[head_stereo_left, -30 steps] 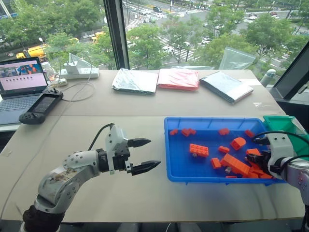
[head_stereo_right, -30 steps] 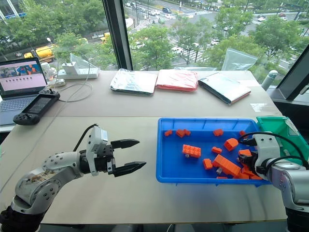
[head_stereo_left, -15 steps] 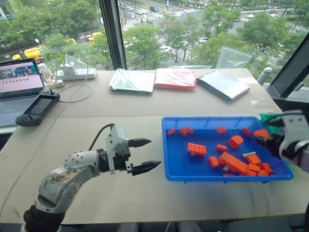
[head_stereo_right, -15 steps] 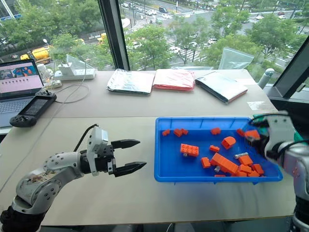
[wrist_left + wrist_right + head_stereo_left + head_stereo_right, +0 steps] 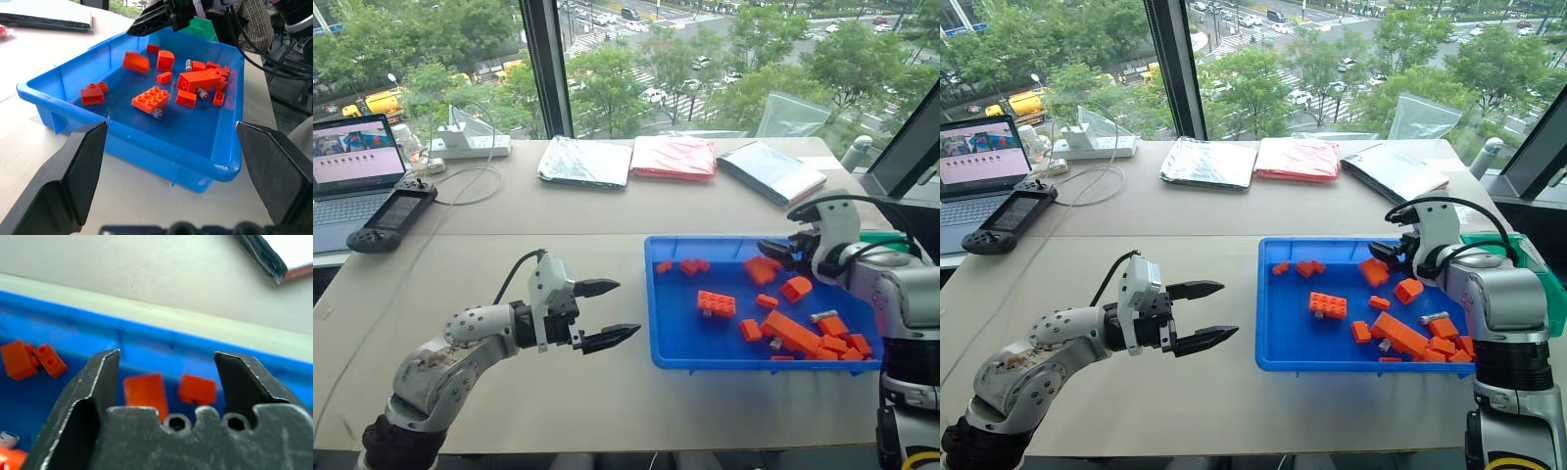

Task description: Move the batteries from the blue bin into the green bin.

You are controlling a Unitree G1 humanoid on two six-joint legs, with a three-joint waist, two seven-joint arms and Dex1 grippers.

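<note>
The blue bin [image 5: 671, 338] lies on the table's right half and holds many orange bricks. Among them are slim silvery batteries [image 5: 822, 315], also seen in the left wrist view [image 5: 202, 91]. My right gripper [image 5: 769, 251] hovers open over the bin's far side, nothing between its fingers. An orange brick [image 5: 759, 268] is falling just below it. The green bin [image 5: 1540, 266] stands at the blue bin's right end, mostly hidden behind my right arm. My left gripper [image 5: 625, 309] is open and empty above the table, left of the blue bin and pointing at it.
A laptop [image 5: 352, 166] and a black handheld controller [image 5: 393, 217] lie at the far left, with a power strip [image 5: 475, 147] behind. Three flat packets, silver [image 5: 587, 162], red [image 5: 674, 157] and dark [image 5: 771, 171], lie along the far edge by the window.
My right gripper rose from the bin's right end with an orange brick, swung left across the bin and opened; the brick is now falling below it. The left arm stayed put.
</note>
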